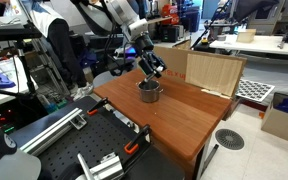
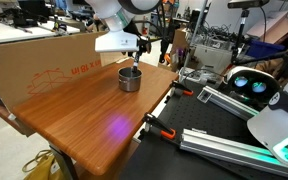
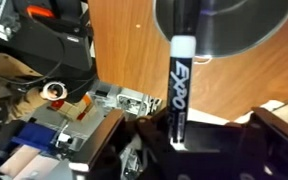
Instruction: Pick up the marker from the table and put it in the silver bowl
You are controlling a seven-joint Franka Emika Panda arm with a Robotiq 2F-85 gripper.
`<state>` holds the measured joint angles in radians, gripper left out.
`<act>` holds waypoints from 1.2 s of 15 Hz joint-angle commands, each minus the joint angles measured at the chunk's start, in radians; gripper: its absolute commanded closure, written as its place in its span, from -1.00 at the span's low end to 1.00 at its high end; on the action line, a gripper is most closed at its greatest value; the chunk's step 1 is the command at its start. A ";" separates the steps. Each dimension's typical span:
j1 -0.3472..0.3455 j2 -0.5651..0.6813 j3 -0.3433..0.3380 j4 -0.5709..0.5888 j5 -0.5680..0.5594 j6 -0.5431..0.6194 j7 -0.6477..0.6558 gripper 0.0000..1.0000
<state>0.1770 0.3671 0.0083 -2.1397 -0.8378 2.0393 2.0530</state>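
The silver bowl (image 1: 149,91) stands on the reddish-brown table (image 1: 184,115), near its far side; it also shows in an exterior view (image 2: 131,78) and at the top of the wrist view (image 3: 224,25). My gripper (image 1: 152,72) hangs just above the bowl and is shut on the marker (image 3: 180,85), a dark Expo pen. The marker points from the jaws (image 3: 180,140) toward the bowl, its far end in the bowl's opening. In an exterior view the gripper (image 2: 139,52) sits right over the bowl.
A wooden board (image 1: 214,72) stands upright behind the bowl; in an exterior view a large cardboard panel (image 2: 54,60) lines the table's far edge. Metal rails and clamps (image 1: 94,160) lie by the table's near edge.
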 commanded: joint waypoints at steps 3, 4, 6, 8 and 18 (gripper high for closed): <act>0.029 0.085 -0.009 0.078 -0.008 -0.092 0.039 0.99; 0.033 0.099 -0.008 0.089 -0.007 -0.107 0.043 0.99; 0.044 0.127 -0.008 0.112 -0.009 -0.127 0.051 0.99; 0.058 0.150 -0.007 0.134 -0.010 -0.148 0.057 0.99; 0.087 0.175 0.000 0.180 -0.001 -0.195 0.057 -0.57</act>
<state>0.2534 0.5301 0.0083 -1.9828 -0.8370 1.8802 2.0993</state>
